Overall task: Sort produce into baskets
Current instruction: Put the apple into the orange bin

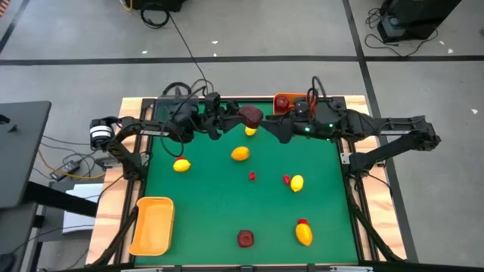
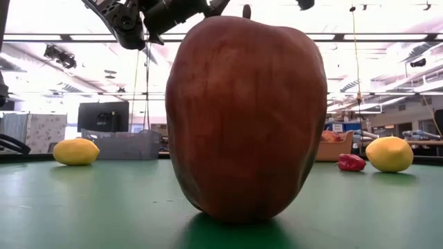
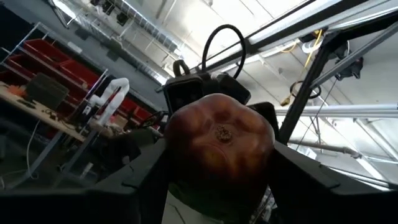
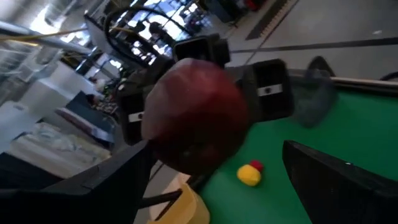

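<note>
From above, two arms meet over the far edge of the green table [image 1: 318, 211]. The left pincer [image 1: 240, 117] is clamped on a dark red apple [image 1: 250, 115], raised as if for handing across; the right pincer [image 1: 274, 125] waits just beside it, fingers apart. Lemons [image 1: 240, 154] lie scattered; an orange bin [image 1: 153, 224] sits near left. Low down, another apple [image 2: 246, 117] fills the frame. The left wrist shows the apple [image 3: 219, 146] gripped; the right wrist shows it [image 4: 194, 116] between open fingers.

Grey floor [image 1: 76, 38], ceiling strip lights [image 2: 387, 36]
</note>
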Motion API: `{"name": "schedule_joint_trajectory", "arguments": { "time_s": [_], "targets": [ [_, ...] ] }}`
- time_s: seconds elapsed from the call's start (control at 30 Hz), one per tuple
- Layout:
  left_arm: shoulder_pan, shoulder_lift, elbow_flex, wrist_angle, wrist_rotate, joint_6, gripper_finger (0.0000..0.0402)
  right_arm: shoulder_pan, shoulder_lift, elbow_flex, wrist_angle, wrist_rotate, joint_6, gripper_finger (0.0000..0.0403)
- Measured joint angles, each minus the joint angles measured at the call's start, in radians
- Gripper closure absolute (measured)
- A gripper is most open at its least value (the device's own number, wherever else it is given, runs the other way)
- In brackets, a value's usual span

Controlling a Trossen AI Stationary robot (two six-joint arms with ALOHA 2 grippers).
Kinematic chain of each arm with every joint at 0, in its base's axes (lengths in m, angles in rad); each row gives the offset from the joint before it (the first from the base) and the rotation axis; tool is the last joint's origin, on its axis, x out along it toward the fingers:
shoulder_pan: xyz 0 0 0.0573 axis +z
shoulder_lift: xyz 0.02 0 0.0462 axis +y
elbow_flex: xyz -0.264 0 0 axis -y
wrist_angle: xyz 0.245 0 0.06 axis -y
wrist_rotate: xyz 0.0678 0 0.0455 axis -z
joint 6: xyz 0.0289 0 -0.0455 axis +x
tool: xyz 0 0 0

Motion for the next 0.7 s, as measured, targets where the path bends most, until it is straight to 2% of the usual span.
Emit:
{"name": "schedule_joint_trajectory", "arguments": {
  "time_s": [0.2, 0.47, 0.57, 0.7],
  "targets": [
    [-0.002, -0.002, 0.000, -0.003, 0.020, 0.005, 0.0165, -0.005, 0.054, -0.002, 0.137, -0.077, -0.047, 0.0034],
    [-0.003, 0.000, 0.001, -0.007, 0.080, 0.010, 0.0165, -0.023, 0.080, -0.001, 0.186, -0.072, -0.055, 0.0041],
    [-0.005, 0.000, 0.001, -0.017, 0.080, 0.009, 0.0162, -0.032, 0.079, -0.001, 0.191, -0.071, -0.050, 0.0066],
    [-0.002, 0.000, 0.001, -0.023, 0.065, 0.001, 0.0143, -0.055, 0.071, -0.001, 0.164, -0.098, -0.027, 0.0122]
  ]
}}
